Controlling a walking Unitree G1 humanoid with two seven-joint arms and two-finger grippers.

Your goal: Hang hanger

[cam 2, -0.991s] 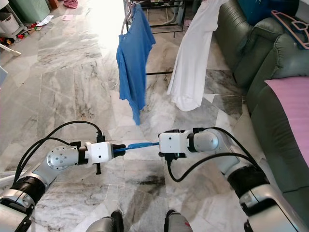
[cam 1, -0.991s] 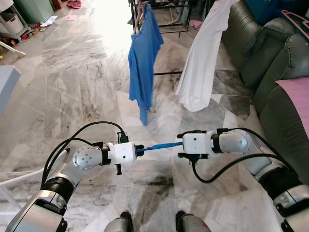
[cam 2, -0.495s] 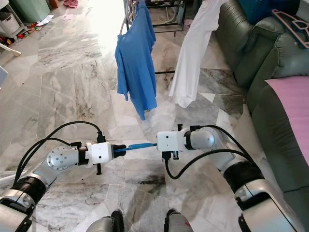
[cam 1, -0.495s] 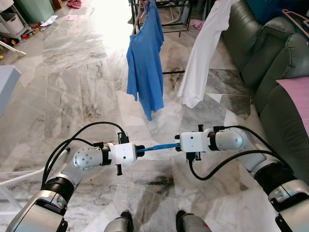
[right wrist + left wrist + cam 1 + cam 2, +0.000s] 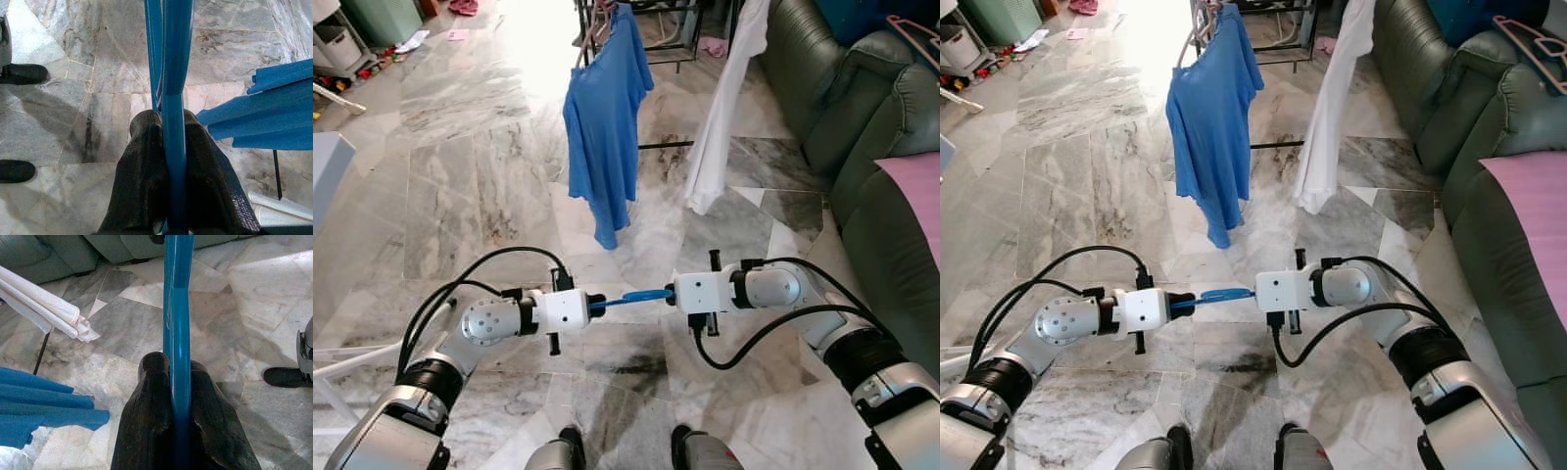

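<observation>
Nearest the camera, the robot's two black feet (image 5: 690, 450) stood on the marble floor (image 5: 460, 176). Just above them both arms reached inward and met at waist height. The left gripper (image 5: 594, 304) and the right gripper (image 5: 670, 293) faced each other, and a blue hanger (image 5: 631, 297) ran level between them — each end held by one gripper. In the left wrist view the two black fingers (image 5: 144, 426) were pressed against either side of the hanger (image 5: 177, 357), pinching it. In the right wrist view the fingers (image 5: 142, 176) likewise squeezed the blue bar (image 5: 172, 122) from both sides. Black cables looped from each wrist back toward the arms.

Farther out, a blue shirt (image 5: 605, 137) hung down over the floor, ahead of the grippers and a little to the left. Just to its right hung a white garment (image 5: 724, 117) — its lower edge close to the floor. Both hung from a dark rack (image 5: 656, 24) at the top of the head view. A dark green sofa (image 5: 862, 127) ran along the right side, with a pink cloth (image 5: 920, 196) lying on it. At the far left stood a white cart (image 5: 337, 44) and, beyond it, a pink item (image 5: 463, 8) lay on the floor.
</observation>
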